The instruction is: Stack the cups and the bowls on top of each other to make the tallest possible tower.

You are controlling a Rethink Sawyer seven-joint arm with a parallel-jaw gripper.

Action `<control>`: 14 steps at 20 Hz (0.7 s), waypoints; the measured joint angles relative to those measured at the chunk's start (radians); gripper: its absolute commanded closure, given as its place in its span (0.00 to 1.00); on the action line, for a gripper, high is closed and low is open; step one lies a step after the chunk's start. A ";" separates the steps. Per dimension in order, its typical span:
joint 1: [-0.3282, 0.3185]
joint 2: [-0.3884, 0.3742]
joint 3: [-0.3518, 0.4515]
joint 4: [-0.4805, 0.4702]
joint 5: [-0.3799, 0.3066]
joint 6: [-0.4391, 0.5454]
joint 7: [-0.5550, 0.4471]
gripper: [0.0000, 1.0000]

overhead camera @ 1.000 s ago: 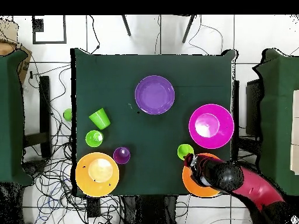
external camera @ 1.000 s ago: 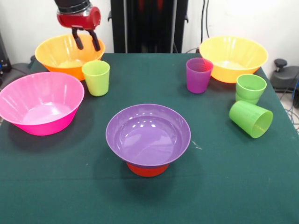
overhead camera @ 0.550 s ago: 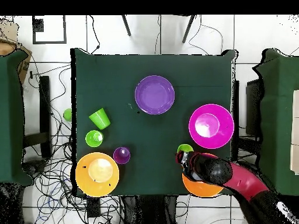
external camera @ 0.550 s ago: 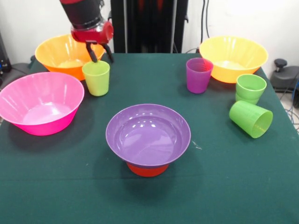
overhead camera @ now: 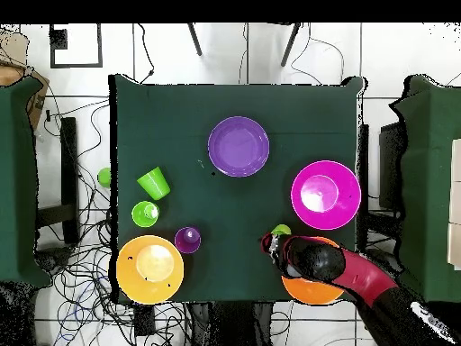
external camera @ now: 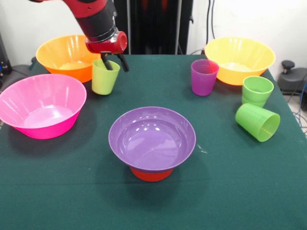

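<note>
My gripper is down at the yellow-green cup near the far left bowls, open. One finger dips inside the cup's mouth and the other hangs outside its right wall. The cup leans a little. In the overhead view the gripper covers most of the cup. At mid-table the purple bowl rests on the small orange bowl, forming the tower. A purple cup, an upright green cup and a green cup on its side stand at the right.
A big pink bowl sits at the left, just in front of an orange-yellow bowl. Another orange-yellow bowl is at the far right corner. In the overhead view a small green thing lies off the table's left edge.
The gripper came down and moved right from over the orange-yellow bowl to the yellow-green cup. The cup has shifted slightly right and now leans.
</note>
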 measured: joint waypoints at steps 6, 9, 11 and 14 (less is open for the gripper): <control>0.000 0.019 0.000 -0.004 -0.001 0.000 0.000 0.00; 0.000 0.021 0.000 -0.007 -0.006 0.000 0.000 0.00; 0.000 0.021 0.002 -0.010 -0.011 0.000 0.000 1.00; 0.000 0.020 0.005 -0.010 -0.012 0.001 0.000 1.00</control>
